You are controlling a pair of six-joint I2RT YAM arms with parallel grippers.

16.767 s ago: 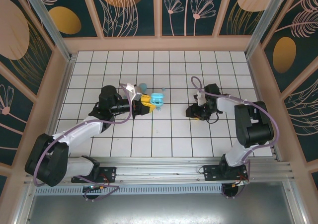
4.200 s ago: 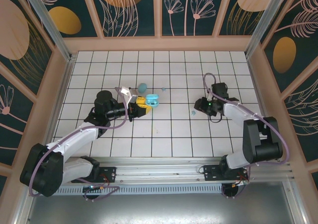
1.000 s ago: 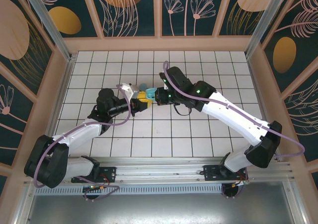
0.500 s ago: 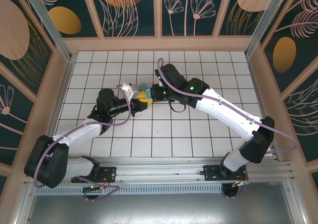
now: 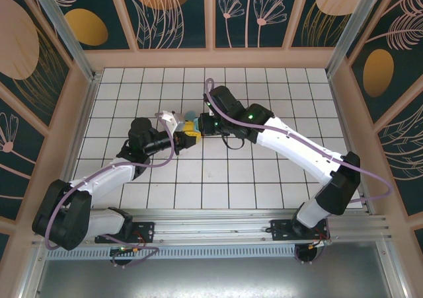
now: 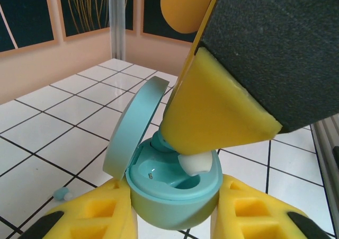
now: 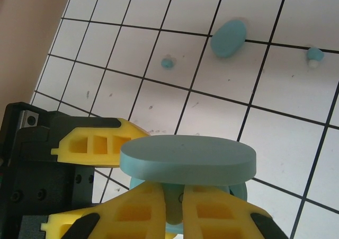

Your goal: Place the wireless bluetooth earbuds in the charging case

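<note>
The tiny light-blue plastic earbud with a white tip point(image 6: 196, 165) is pinched in the right gripper point(image 7: 177, 210), whose yellow fingers are pressed together on it. It hangs right at the mouth of a well in the light-blue oval plastic charging case point(image 6: 175, 194). The left gripper point(image 6: 175, 218) is clamped on the case's lower shell, with the round hinged lid point(image 6: 135, 125) standing open. The earbud looks very light, hard and smooth, so it probably slips or twists easily; a hold across its bulb, leaving the white tip free, seems right. The case looks stiff, though its hinge is likely delicate. The white tiled table point(image 5: 132, 86) is flat and glossy. On it, a loose light-blue earbud point(image 7: 167, 63), a second loose earbud point(image 7: 315, 55) and a closed light-blue oval case point(image 7: 229, 37) lie farther off, well apart from one another. A peach wooden frame point(image 5: 218, 58) with dark leaf-patterned panels fences the table on the left, right and far sides.
</note>
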